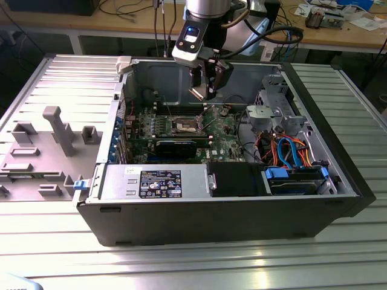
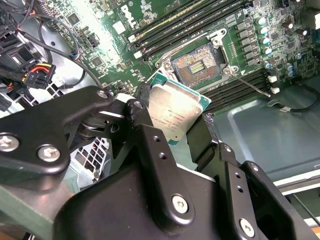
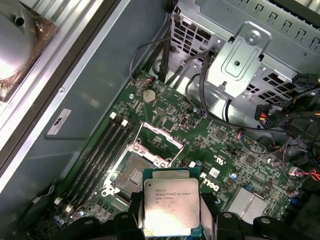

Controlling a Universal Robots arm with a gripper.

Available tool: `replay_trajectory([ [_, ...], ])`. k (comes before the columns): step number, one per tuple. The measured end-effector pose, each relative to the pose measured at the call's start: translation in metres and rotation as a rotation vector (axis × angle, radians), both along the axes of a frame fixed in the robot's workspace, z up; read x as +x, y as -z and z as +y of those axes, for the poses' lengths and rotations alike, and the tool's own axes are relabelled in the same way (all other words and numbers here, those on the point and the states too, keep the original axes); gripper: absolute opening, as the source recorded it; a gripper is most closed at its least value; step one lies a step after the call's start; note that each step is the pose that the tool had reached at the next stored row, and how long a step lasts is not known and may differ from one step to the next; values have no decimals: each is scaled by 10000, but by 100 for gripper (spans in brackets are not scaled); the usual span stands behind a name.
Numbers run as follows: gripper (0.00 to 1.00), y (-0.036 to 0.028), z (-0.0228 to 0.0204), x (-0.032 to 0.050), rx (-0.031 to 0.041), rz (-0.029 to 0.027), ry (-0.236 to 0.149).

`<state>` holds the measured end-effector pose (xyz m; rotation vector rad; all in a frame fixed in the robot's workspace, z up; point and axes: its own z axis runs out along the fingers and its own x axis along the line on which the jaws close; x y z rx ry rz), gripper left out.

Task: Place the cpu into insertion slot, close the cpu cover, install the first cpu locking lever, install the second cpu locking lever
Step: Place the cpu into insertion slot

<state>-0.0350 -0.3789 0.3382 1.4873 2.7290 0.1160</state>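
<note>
The cpu (image 3: 171,207), a flat square chip with a dull silver top, is clamped between the black fingers (image 3: 134,212) of my gripper (image 3: 171,216), which is shut on it. In the exterior view the gripper (image 1: 205,89) hangs inside the open computer case, above and a little toward that view's right of the insertion slot (image 1: 186,125). The slot (image 3: 131,172) lies uncovered with its dark contact field showing. Its cpu cover (image 3: 160,139) stands swung up at one edge. In the second wrist view the cpu (image 2: 177,111) floats short of the slot (image 2: 197,65), and a thin lever wire (image 2: 252,84) lies beside the socket.
Long black memory slots (image 3: 100,150) flank the socket. A black graphics card (image 1: 175,145) sits in front of it, a drive cage (image 1: 272,112) and coloured cables (image 1: 290,151) on the exterior view's right. A grey fixture tray (image 1: 42,145) lies outside the case on the left.
</note>
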Motion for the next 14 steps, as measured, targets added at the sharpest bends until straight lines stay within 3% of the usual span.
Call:
replay_trajectory([
  [14,54,5,0,0,0,0,143],
])
